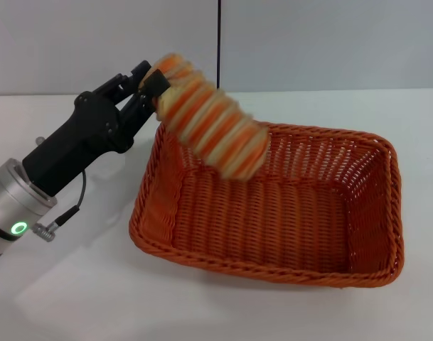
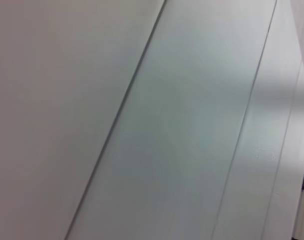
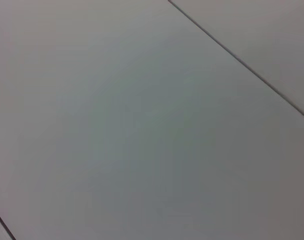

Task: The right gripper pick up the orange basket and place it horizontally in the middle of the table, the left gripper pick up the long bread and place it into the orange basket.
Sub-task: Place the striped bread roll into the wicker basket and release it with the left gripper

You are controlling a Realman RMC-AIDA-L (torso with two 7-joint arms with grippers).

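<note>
Fingers (image 1: 146, 84) of the black left gripper (image 1: 153, 85) open at one end of the striped long bread (image 1: 209, 128), slanting over the empty orange woven basket (image 1: 273, 263) on the white desk (image 1: 74, 284).

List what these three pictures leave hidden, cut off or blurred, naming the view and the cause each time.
1. Right gripper: in no view; its wrist view shows only grey wall.
2. Long bread, head view: motion-blurred at its lower end, so contact with the orange basket is unclear.
3. Left gripper, head view: the bread covers the fingers' inner faces.
4. Left wrist view: only wall panels.
</note>
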